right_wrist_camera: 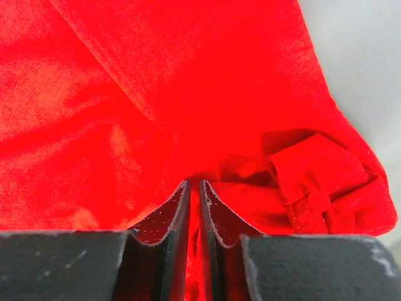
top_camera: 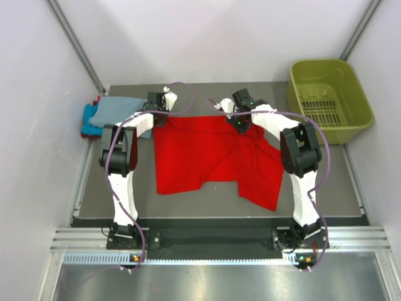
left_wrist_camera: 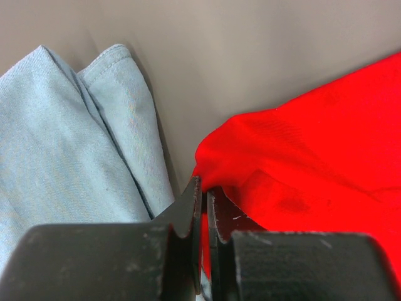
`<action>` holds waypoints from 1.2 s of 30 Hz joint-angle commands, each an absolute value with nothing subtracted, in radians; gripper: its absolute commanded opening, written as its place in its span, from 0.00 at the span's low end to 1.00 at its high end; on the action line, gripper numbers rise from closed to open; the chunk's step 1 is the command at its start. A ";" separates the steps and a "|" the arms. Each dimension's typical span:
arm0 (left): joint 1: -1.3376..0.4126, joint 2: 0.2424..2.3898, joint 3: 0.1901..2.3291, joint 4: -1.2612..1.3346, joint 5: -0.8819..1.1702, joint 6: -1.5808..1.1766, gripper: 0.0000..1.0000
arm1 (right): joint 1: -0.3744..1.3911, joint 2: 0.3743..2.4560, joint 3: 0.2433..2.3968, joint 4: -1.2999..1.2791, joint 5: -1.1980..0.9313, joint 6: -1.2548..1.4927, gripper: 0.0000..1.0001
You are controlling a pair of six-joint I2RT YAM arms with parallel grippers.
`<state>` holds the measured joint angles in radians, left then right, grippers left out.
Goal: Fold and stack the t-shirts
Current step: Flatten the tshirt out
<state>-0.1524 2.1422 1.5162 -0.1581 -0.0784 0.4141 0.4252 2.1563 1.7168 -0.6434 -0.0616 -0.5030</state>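
A bright red t-shirt (top_camera: 207,157) lies spread and rumpled on the grey table (top_camera: 263,94), its far edge along the middle. My left gripper (top_camera: 160,114) is shut on the shirt's far left corner (left_wrist_camera: 216,157), with red cloth showing between the jaws. My right gripper (top_camera: 241,125) is at the shirt's far right part, jaws nearly together with a fold of red cloth (right_wrist_camera: 194,207) pinched between them; a bunched hem (right_wrist_camera: 313,169) lies just right of it. A folded grey-blue t-shirt (top_camera: 119,110) lies at the far left (left_wrist_camera: 69,150), on a turquoise one (top_camera: 91,116).
An olive-green plastic basket (top_camera: 329,97) stands at the far right of the table. White enclosure walls rise at the left, right and back. Purple cables loop over both arms.
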 commanded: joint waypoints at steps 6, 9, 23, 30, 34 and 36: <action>-0.152 2.103 1.506 -0.129 -0.084 0.417 0.00 | 0.419 2.155 1.769 -0.626 -0.032 -0.506 0.07; -0.152 2.105 1.509 -0.130 -0.083 0.414 0.00 | 0.414 2.148 1.763 -0.621 -0.018 -0.506 0.05; -0.150 2.092 1.503 -0.118 -0.089 0.416 0.00 | 0.408 2.007 1.758 -0.611 0.029 -0.495 0.00; -0.141 2.085 1.509 -0.077 -0.095 0.429 0.00 | 0.405 1.915 1.746 -0.612 0.040 -0.497 0.00; -0.141 2.095 1.529 -0.087 -0.097 0.419 0.00 | 0.407 1.940 1.732 -0.643 0.020 -0.500 0.09; -0.143 2.097 1.537 -0.089 -0.095 0.413 0.00 | 0.407 1.968 1.717 -0.653 0.006 -0.496 0.32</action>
<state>-0.1455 2.1422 1.5162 -0.1276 -0.0944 0.4198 0.4118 1.9415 1.7168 -0.6296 0.0235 -0.5007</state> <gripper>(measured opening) 0.047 0.245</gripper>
